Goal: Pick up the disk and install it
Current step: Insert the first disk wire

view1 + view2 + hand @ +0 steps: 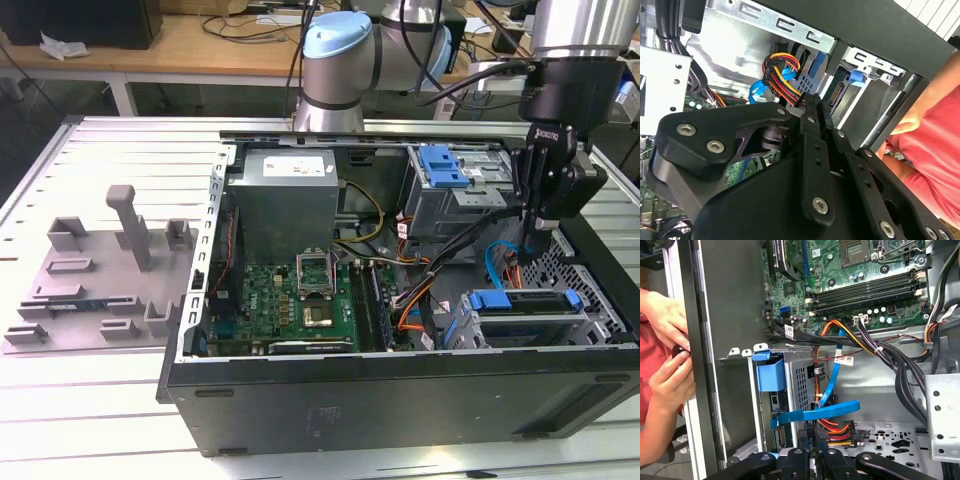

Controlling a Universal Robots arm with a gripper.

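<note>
Disk (525, 305) sits inside the case (400, 400); pincer (530, 240) hovers just above

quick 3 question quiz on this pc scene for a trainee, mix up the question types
1. True or false: the gripper is holding the disk up in the air.
2. What lies on the table at the exterior view's left of the case? A) grey jig B) keyboard C) monitor
3. Fill in: in the first wrist view, a person's hands are ___ the case.

Key
1. False: the disk sits inside the case, lower than the gripper.
2. A
3. outside
</note>
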